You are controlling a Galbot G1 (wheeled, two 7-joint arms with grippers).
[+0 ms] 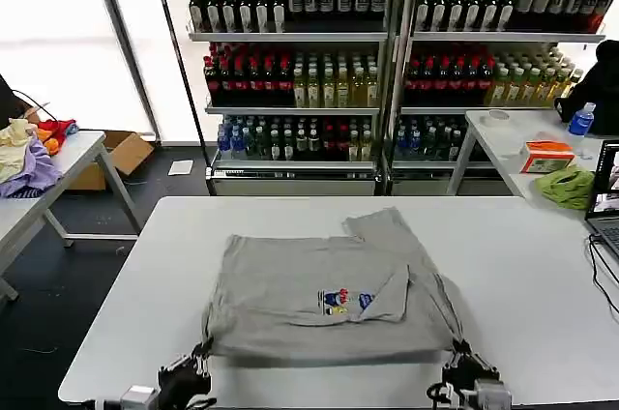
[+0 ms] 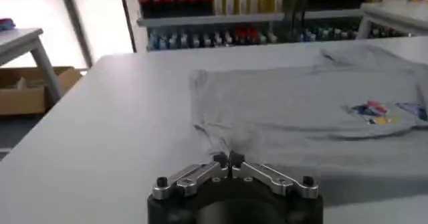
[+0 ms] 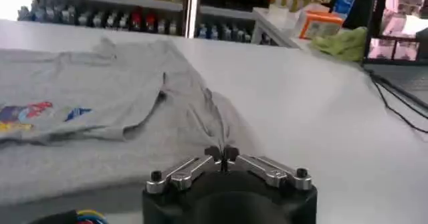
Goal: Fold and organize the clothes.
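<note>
A light grey short-sleeved shirt (image 1: 319,294) lies partly folded on the white table (image 1: 522,275), its multicoloured chest print (image 1: 345,302) facing up. One part of it stretches toward the far right. My left gripper (image 1: 198,360) is at the shirt's near left corner, shut on the cloth, which puckers at the fingertips (image 2: 228,158). At the near right corner my right gripper (image 1: 459,354) is likewise shut on a pinch of the fabric (image 3: 221,155). The shirt (image 2: 301,112) spreads away from both grippers, and the print (image 3: 30,115) shows off to one side.
Shelves of bottles (image 1: 290,52) stand behind the table. A side table at the left holds purple, yellow and red garments (image 1: 29,154), with a cardboard box (image 1: 121,154) beyond. At the right are a green cloth (image 1: 568,186), an orange box (image 1: 546,156), a laptop (image 1: 607,197) and cables (image 1: 604,279).
</note>
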